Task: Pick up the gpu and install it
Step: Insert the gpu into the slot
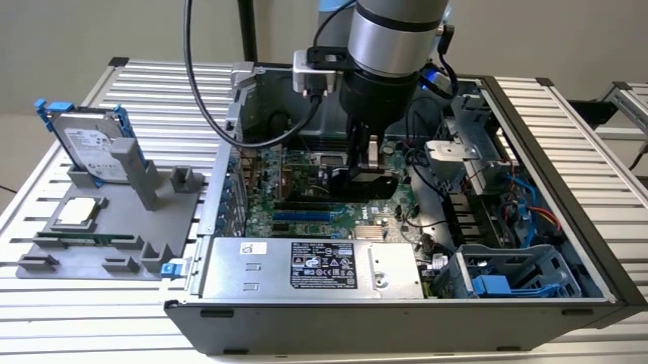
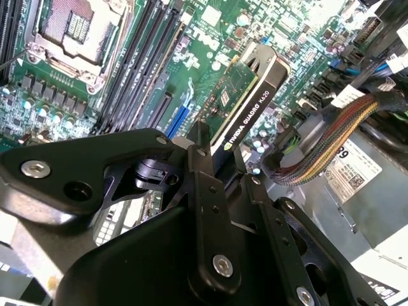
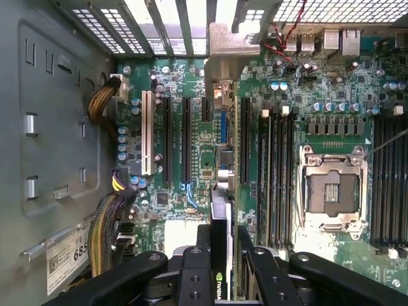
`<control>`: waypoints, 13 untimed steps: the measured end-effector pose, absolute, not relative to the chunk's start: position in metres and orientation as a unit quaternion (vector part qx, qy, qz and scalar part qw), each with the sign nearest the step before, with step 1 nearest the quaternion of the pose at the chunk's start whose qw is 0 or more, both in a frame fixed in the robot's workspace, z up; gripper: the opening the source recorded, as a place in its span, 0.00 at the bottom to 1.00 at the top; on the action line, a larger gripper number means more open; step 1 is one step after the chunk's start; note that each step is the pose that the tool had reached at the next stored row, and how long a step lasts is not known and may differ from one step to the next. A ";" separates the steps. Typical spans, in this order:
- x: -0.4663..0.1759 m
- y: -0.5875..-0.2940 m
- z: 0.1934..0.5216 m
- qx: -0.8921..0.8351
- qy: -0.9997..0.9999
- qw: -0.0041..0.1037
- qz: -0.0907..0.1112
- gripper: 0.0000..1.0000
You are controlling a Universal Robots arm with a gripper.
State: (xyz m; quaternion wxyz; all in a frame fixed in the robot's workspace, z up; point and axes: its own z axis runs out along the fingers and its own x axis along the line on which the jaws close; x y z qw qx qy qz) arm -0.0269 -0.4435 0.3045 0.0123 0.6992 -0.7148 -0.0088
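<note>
A: Claw (image 2: 217, 167) status?
B: Clamped on the gpu (image 2: 245, 95), card edge-on between its fingers, inside the open computer case (image 1: 567, 144).
A: Card position?
B: Held over the motherboard (image 3: 191, 137), near the expansion slots; seating cannot be told.

the gpu (image 2: 245, 102) is seen in the second wrist view as a thin card held on edge, with a green circuit board on one face, a black shroud edge bearing pale print, and a silver metal bracket at its far end. it is gripped between the fingers of the claw (image 2: 213, 162) and is held tilted above the motherboard (image 2: 210, 44), over the expansion slots. in the first wrist view the gpu (image 3: 220, 255) appears edge-on.
</note>
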 end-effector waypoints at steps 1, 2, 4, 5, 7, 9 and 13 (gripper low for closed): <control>-0.027 -0.443 0.303 0.699 -0.715 0.012 -0.009 0.00; -0.027 -0.443 0.302 0.699 -0.715 0.012 -0.009 0.00; -0.027 -0.444 0.300 0.699 -0.715 0.012 -0.009 0.00; -0.027 -0.444 0.300 0.699 -0.715 0.012 -0.009 0.00; -0.027 -0.444 0.299 0.699 -0.715 0.012 -0.009 0.00; -0.028 -0.444 0.296 0.700 -0.714 0.012 -0.009 0.00; -0.033 -0.444 0.292 0.700 -0.714 0.012 -0.009 0.00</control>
